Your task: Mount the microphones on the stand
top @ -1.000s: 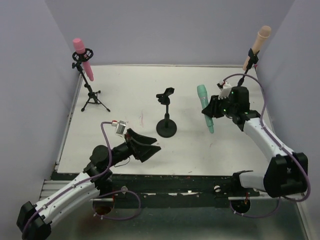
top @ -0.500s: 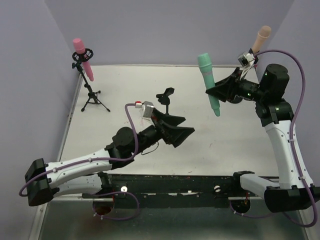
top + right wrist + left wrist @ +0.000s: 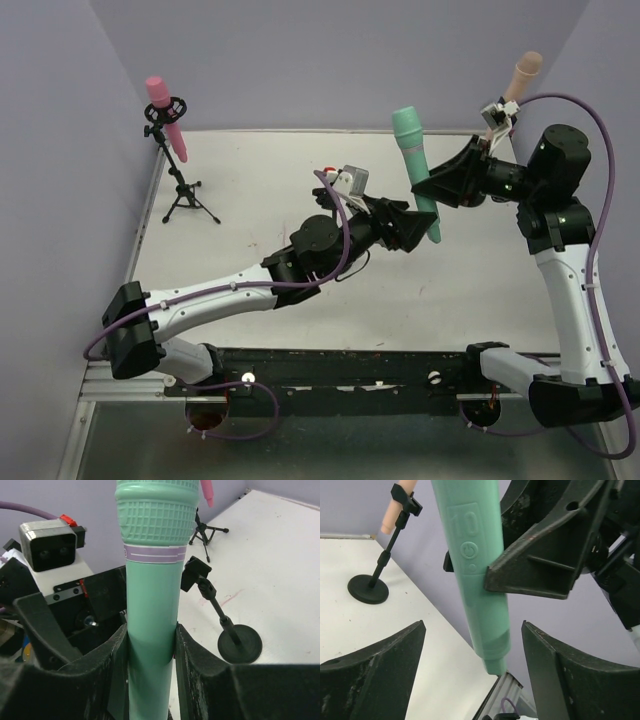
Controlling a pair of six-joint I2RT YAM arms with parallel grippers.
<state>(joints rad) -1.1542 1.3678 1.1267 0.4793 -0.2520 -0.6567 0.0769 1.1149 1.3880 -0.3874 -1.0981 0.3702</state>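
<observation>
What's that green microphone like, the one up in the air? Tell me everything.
The green microphone looks like smooth mint plastic: a gridded head, a lilac band beneath it, a moulded power symbol on the shaft, a narrower tail. It hangs above the table, head up, slightly tilted. The right hand clamps its shaft; the left hand stands open around its tail without touching.
</observation>
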